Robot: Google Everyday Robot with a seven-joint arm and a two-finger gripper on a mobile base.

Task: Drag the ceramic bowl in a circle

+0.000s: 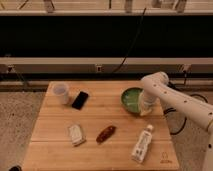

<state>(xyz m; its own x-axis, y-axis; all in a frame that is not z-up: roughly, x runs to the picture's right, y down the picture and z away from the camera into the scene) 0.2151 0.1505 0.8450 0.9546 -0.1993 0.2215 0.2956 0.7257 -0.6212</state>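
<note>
The ceramic bowl is round, shallow and glossy green with a paler inside. It sits on the wooden table near the right edge, toward the back. My gripper comes down from the white arm at the bowl's right rim, at or touching the rim. The arm covers part of the bowl's right side.
A white cup stands at the back left with a black phone beside it. A pale packet and a brown snack lie in the middle front. A white bottle lies at the front right. A cable hangs off the right.
</note>
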